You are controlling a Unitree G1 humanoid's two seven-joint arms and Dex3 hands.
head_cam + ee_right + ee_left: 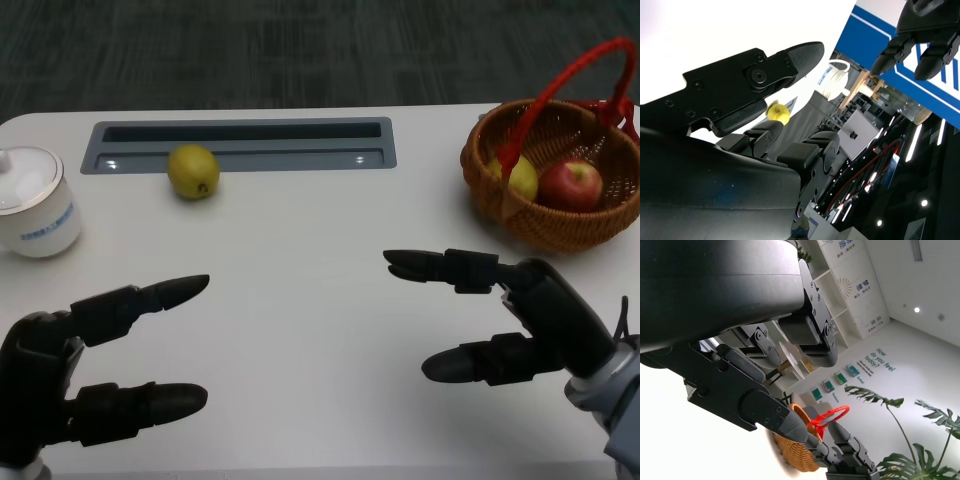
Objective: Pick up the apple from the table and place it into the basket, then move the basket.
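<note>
An office or showroom is suggested by display shelves (840, 277), wall lettering (880, 362), potted plants (910, 460) and carpeted floor (300, 50).

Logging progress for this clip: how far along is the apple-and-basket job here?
A red apple and a yellow-green fruit already lie in the basket. Nothing is in hand: the left hand and right hand hover open above the table. Another yellow-green fruit lies on the table, and the basket is ungripped.
</note>
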